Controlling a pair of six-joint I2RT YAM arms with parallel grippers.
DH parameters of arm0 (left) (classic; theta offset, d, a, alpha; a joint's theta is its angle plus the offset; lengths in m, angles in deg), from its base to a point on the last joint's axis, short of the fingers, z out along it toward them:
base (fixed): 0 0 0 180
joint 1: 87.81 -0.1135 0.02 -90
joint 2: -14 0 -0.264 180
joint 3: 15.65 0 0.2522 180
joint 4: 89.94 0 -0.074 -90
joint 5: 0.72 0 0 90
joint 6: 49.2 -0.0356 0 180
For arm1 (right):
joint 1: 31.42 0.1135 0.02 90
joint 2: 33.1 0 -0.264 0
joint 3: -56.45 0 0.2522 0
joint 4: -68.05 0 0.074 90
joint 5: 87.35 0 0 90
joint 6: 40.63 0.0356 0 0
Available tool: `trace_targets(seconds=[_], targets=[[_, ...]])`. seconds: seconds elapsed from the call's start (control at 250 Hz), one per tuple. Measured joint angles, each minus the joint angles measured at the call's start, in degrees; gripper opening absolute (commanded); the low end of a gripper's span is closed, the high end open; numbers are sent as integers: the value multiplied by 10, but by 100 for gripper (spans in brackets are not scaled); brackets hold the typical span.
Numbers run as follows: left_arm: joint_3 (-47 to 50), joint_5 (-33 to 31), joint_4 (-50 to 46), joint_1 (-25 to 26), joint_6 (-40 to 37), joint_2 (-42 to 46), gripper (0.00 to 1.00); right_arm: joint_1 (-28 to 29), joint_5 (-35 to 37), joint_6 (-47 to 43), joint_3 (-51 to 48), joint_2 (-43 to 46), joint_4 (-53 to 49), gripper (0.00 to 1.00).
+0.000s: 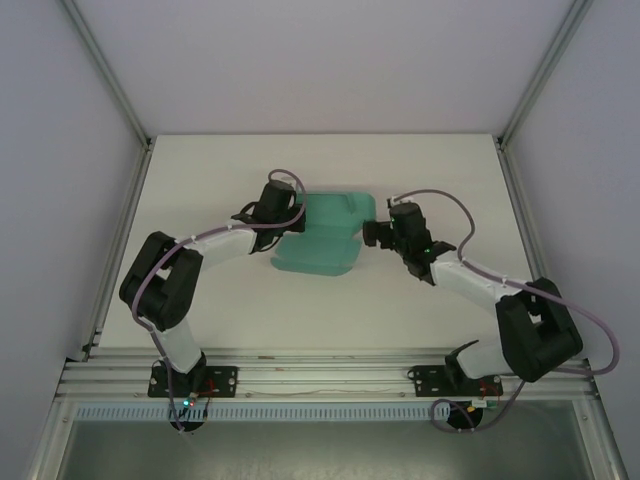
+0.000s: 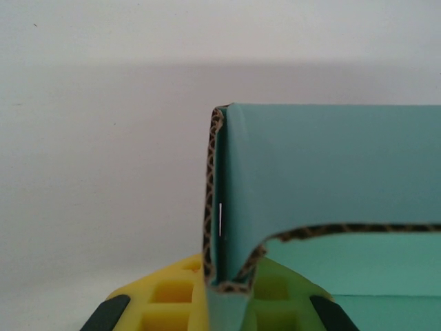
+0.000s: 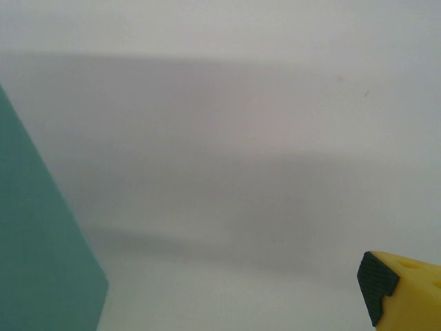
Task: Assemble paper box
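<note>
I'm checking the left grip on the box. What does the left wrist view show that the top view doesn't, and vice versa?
Left wrist: the box's corrugated cut edge up close, pinched in the left tool. Top: the box's outline on the table, with the right tool beside its right edge. Both: the teal box held by the left tool.

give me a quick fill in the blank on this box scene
The paper box rests on a white ___. From above, the left claw is at the box's ___ edge. The right claw has a ___ finger with a black pad.
Missing: table; left; yellow.
</note>
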Motion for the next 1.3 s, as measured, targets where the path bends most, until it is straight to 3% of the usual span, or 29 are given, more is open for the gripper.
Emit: trace_targets(seconds=[0.28,0.584,0.751,0.919,1.135,1.299], targets=[[1,25,0,0,10,0,0,10,-65,-62,23,-64,62,100],[1,23,-5,-6,30,0,0,42,-17,-73,52,-120,113,100],[1,17,-11,-6,34,0,0,43,2,-61,47,-106,115,100],[3,4,-9,-6,31,0,0,42,1,-36,25,-10,69,100],[24,-10,-9,-6,9,12,0,-11,-123,11,1,149,35,100],[41,-10,2,-7,4,38,0,-110,-257,85,4,191,31,88]])
